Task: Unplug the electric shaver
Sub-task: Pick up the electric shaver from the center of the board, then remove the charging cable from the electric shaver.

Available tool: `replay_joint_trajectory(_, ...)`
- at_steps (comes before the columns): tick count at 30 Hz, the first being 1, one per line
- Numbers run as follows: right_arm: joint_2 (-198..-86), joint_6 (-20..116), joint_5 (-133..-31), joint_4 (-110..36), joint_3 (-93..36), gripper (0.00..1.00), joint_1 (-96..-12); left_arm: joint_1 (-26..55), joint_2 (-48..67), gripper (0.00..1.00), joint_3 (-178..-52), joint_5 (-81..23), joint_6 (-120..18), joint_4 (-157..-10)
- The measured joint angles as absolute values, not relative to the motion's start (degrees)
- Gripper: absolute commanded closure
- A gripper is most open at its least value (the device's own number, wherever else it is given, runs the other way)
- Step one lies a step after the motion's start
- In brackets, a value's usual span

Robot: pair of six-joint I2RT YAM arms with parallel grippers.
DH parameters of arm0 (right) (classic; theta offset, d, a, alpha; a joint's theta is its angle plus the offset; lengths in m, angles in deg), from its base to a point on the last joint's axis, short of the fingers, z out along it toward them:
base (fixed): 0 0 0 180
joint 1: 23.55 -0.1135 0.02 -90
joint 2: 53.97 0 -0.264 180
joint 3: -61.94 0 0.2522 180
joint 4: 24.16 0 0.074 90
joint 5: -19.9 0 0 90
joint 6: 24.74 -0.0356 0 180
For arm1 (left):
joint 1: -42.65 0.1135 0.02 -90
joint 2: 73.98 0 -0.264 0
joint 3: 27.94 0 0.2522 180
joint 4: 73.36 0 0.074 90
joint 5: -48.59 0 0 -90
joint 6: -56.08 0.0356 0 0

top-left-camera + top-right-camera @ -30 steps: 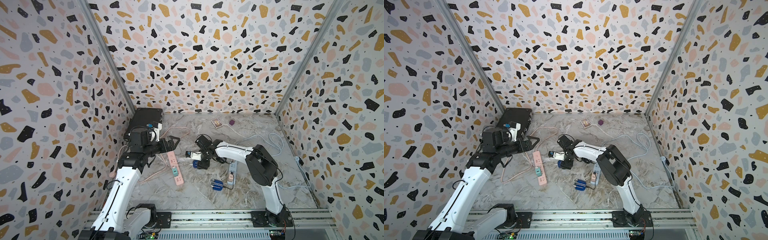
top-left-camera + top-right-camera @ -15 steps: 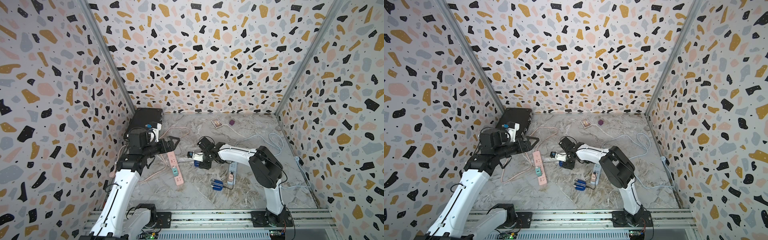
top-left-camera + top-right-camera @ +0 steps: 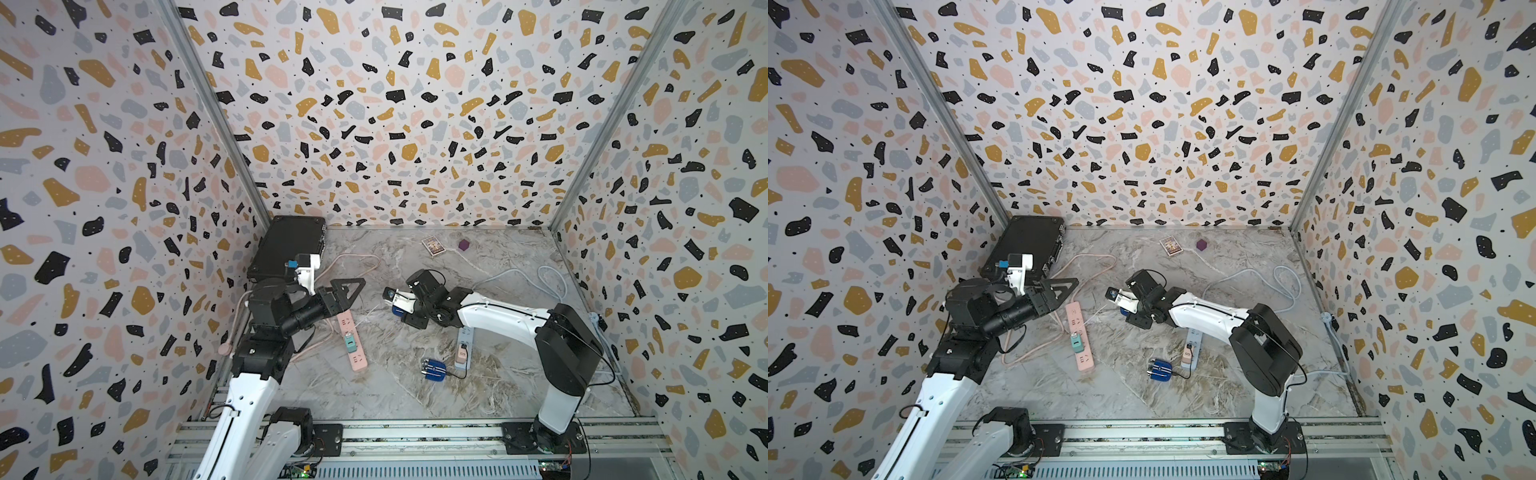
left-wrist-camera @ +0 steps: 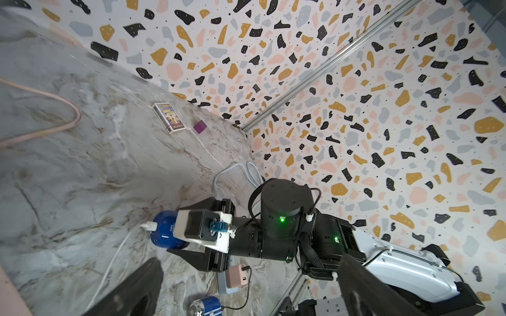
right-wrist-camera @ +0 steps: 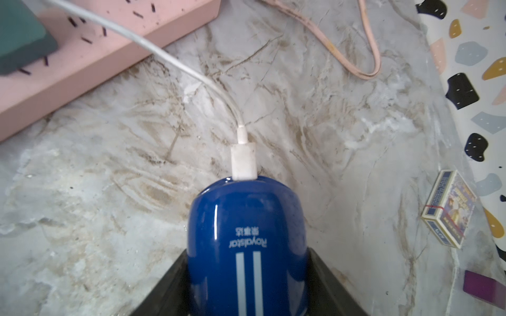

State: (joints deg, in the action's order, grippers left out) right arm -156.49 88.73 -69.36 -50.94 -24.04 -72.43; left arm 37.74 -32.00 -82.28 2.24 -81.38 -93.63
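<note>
Right now my right gripper (image 5: pixel 247 295) is clamped on the sides of the blue electric shaver (image 5: pixel 246 232), which sits just off the long side of the pink power strip (image 5: pixel 109 41); I cannot tell whether it rests on the marble or hangs just above it. Its long axis runs straight out from my fingers toward the strip. From the shaver's outer end the white plug (image 5: pixel 243 162) sticks out along that same line, fully seated. Beyond it the white cable (image 5: pixel 175 58) curves on to the teal adapter (image 5: pixel 22 38) sitting in the strip. Farther on, above the strip's end nearest the back wall, my left gripper (image 3: pixel 347 293) hovers with its jaws spread wide and empty, pointing across at the plug. I judge it the free hand, but it must come down before it can pull the plug straight away along that axis.
</note>
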Motion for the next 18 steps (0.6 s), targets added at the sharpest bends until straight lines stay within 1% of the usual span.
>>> replay_joint_trajectory(3, -155.4, 87.5, -69.1, -49.7, -23.4, 0.57, -72.5, 37.7, -33.2, 0.01, -78.1, 2.0, -85.1, -91.5)
replay_joint_trajectory(5, -154.4, 86.7, -68.9, -49.0, -22.6, 0.54, -72.5, 37.4, -32.9, 0.01, -77.0, 2.0, -86.8, -90.2)
replay_joint_trajectory(10, -151.6, 85.5, -67.9, -47.8, -20.1, 0.54, -72.5, 35.8, -32.8, 0.03, -75.5, 0.8, -90.2, -86.1)
replay_joint_trajectory(14, -150.7, 84.3, -67.4, -46.8, -19.6, 0.55, -72.5, 32.6, -32.1, 0.07, -72.9, -1.6, -92.4, -81.6)
replay_joint_trajectory(18, -149.2, 83.2, -66.7, -45.2, -17.1, 0.54, -72.5, 27.2, -31.5, 0.07, -69.4, -6.2, -93.9, -79.9)
